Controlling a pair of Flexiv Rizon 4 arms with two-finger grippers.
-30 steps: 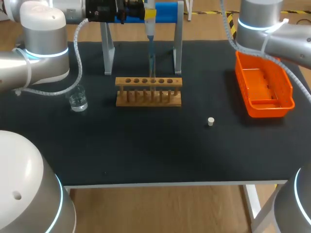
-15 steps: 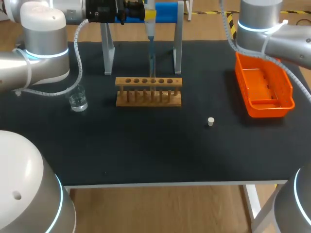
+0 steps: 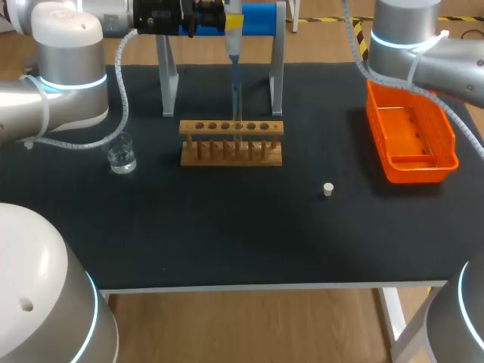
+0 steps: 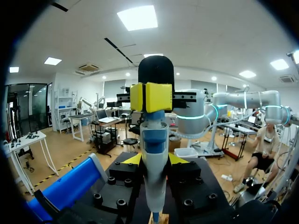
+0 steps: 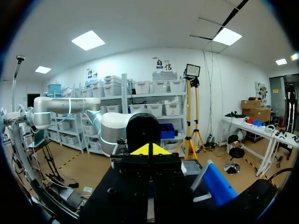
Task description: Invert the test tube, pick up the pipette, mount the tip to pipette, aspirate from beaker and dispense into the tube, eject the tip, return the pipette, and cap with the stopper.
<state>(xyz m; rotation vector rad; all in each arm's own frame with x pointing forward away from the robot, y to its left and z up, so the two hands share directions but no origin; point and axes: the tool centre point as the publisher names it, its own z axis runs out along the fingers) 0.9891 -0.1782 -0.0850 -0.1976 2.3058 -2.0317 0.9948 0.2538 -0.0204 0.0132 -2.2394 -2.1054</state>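
Left pincer (image 4: pixel 154 161) clamps the pipette (image 3: pixel 234 45) upright over the rack (image 3: pixel 231 142), stopper (image 3: pixel 327 189) at the rack's four o'clock; right pincer (image 5: pixel 149 150) has its tips pressed together.

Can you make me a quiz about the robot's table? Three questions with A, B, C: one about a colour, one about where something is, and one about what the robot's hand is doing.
1. What colour is the tray?
A. blue
B. green
C. orange

2. Where is the little white stopper?
A. in the tray
B. on the black table, to the right of the wooden rack
C. in a hole of the rack

3. What is the left gripper doing?
A. its jaws are shut on the pipette
B. it is open and empty
C. it holds the stopper

Answers:
1 C: the head view shows a bright orange tray.
2 B: the stopper stands alone on the table between rack and tray.
3 A: in the left wrist view the pipette sits clamped between the yellow tips.
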